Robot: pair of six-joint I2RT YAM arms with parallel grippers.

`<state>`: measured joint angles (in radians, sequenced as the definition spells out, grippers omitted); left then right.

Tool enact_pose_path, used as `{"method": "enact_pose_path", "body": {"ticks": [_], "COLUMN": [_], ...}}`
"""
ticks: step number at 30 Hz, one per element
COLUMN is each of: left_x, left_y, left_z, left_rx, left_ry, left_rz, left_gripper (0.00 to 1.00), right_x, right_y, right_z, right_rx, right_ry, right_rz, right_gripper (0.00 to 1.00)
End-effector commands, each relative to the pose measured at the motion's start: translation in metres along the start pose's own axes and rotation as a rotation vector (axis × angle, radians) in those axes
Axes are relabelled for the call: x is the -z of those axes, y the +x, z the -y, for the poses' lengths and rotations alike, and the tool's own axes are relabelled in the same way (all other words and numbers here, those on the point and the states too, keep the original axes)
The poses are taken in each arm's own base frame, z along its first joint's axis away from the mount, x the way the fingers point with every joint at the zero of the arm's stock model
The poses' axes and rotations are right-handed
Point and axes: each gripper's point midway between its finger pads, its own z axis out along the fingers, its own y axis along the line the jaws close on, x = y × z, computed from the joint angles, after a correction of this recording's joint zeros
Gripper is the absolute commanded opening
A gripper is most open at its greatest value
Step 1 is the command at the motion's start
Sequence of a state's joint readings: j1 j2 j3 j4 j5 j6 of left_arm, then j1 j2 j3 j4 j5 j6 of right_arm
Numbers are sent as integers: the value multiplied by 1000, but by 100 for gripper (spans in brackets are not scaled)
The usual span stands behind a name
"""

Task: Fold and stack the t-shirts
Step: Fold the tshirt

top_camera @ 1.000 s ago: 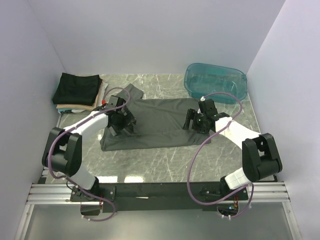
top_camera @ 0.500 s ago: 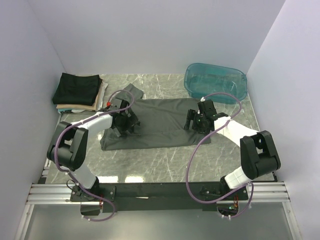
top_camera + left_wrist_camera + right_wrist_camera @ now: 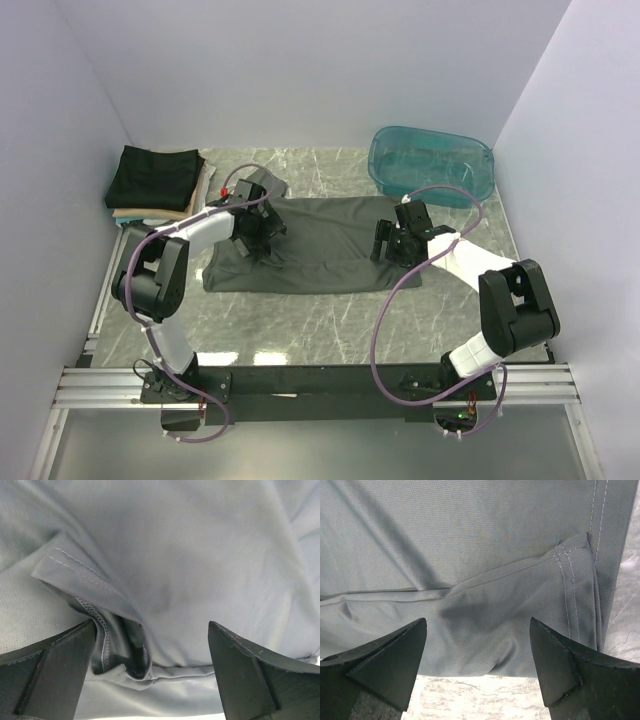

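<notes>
Two arms reach in over the worktop (image 3: 330,320), each with one hand. One dark charcoal-grey t-shirt (image 3: 320,240) lies partly folded, its near side turned over onto the rest, stretching from under the left hand (image 3: 256,236) across to under the right hand (image 3: 386,241), with one sleeve sticking out just beyond the left hand. In the left wrist view, the left hand (image 3: 150,625) is spread wide, its two black fingers (image 3: 50,675) well apart. Grey cloth fills the gap between them, and a bunched fold with a stitched hem (image 3: 82,570) sits just beside the left-side finger. Nothing is pinched. The right hand (image 3: 478,622) is likewise spread wide over the cloth and has hold of nothing. A double-stitched hem corner (image 3: 575,555) lies ahead of it towards its right finger, and bare worktop shows at the near edge of the cloth between the fingers. Beyond the left hand and off to its left, well apart from it, is one stack of folded shirts (image 3: 155,178). It has black on top, then a tan layer and a cream layer showing at the edges; how many shirts it holds cannot be told exactly. Beyond the right hand and slightly to its right stands one translucent teal tub (image 3: 431,165), clear of the partly folded shirt. The worktop is grey-green, marbled with pale veins and faintly glossy. Plain pale walls (image 3: 320,70) close it in on the far side and both flanks, and a metal rail (image 3: 310,385) runs along the near edge where the arm bases are fixed.
</notes>
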<state>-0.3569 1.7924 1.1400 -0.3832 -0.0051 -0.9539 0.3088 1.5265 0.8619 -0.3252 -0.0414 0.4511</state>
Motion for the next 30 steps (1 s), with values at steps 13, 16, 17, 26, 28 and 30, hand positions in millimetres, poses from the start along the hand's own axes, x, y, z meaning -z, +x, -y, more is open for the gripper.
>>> {"method": "enact_pose_path", "body": {"ticks": [13, 16, 17, 26, 28, 30], "left_x": [-14, -12, -11, 0, 1, 0], "left_y": [-31, -38, -40, -46, -54, -58], "left_z": [45, 58, 64, 78, 76, 75], "left_rx": [-54, -51, -42, -56, -54, -74], "left_ry": [82, 112, 134, 147, 102, 70], "left_rz": [49, 59, 67, 90, 130, 161], "left_gripper": [97, 97, 97, 97, 97, 98], "right_x": [0, 0, 0, 4, 4, 5], "right_y": [-14, -15, -14, -17, -18, -19], "right_z": [12, 12, 12, 15, 14, 14], "right_rx": [17, 20, 20, 18, 15, 13], "right_ry": [78, 79, 80, 95, 91, 92], "right_rz": [43, 46, 45, 65, 66, 69], "right_gripper": [89, 89, 89, 89, 89, 89]}}
